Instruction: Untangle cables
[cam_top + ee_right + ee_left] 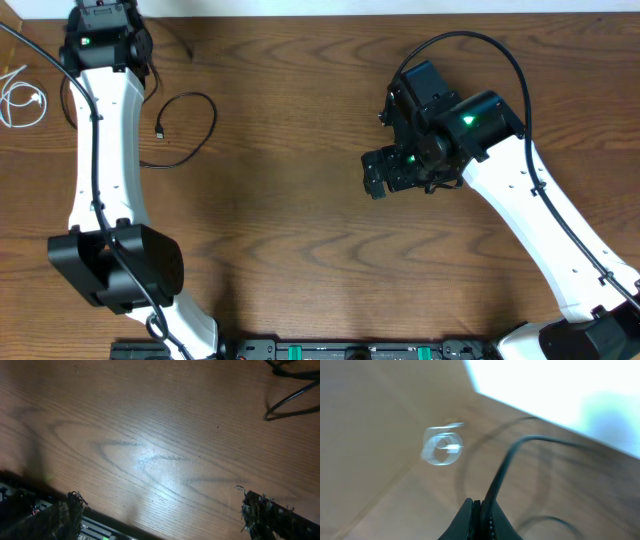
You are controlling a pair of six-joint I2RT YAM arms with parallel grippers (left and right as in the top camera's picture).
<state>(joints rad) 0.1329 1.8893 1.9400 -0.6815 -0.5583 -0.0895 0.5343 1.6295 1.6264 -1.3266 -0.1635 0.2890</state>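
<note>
Left claw (481, 512), clamped on a thin black cable (506, 462) at the brown wooden table's (300, 200) far-left corner, should pull slowly; right claw (165, 515) apart.

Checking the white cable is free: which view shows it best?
Overhead: the white cable lies sharp in loose loops at the picture's left edge, partly cut off. Left wrist shows it only as a blur; right wrist misses it.

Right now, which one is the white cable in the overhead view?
Find the left arm, the white limb up the left side of the table. Outside it, at the table edge, lies the white cable in small loops. It alone is pale; the black cable loops on the arm's other side.
</note>
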